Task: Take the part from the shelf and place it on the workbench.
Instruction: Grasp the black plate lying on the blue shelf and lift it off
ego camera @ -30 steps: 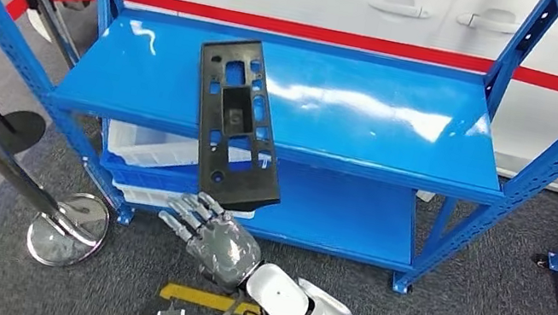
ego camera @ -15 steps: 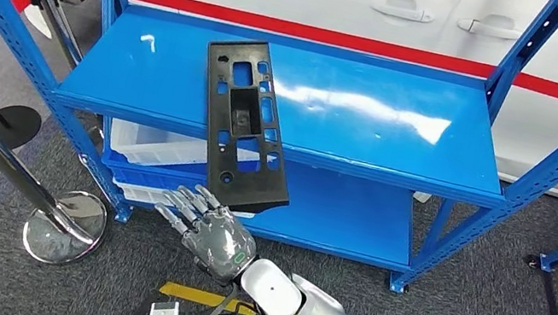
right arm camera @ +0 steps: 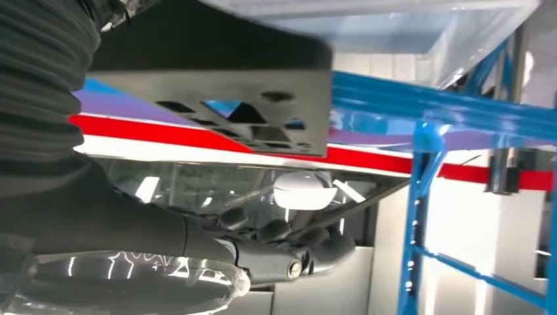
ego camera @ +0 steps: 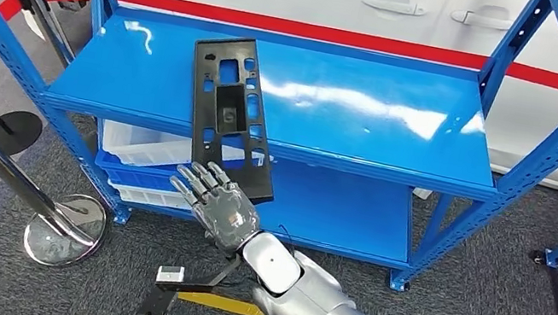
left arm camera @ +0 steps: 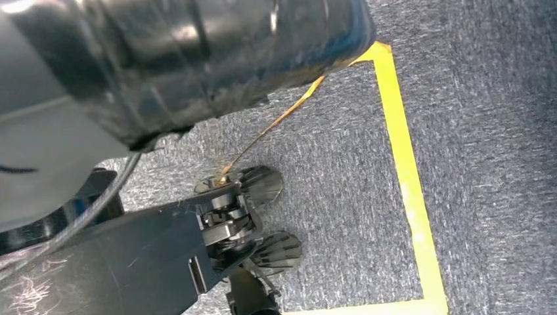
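Part: the black part, a long flat plate with cut-outs, lies across the front edge of the blue shelf, far end on the upper deck, near end sticking out over the edge
Right hand: the right hand is up just above that overhanging end, back of the hand to the head camera, fingers spread and apart, reaching over the plate; nothing is clamped, and whether the tips touch its upper face I cannot tell
Right wrist view: the part's upper face sits right below the dark fingers, a gap showing between them
Left hand: fingers not seen, state cannot be told
Lower deck: a clear plastic bin sits on it, behind the hand
Floor: grey carpet with yellow tape; a chrome stanchion base stands left of the shelf
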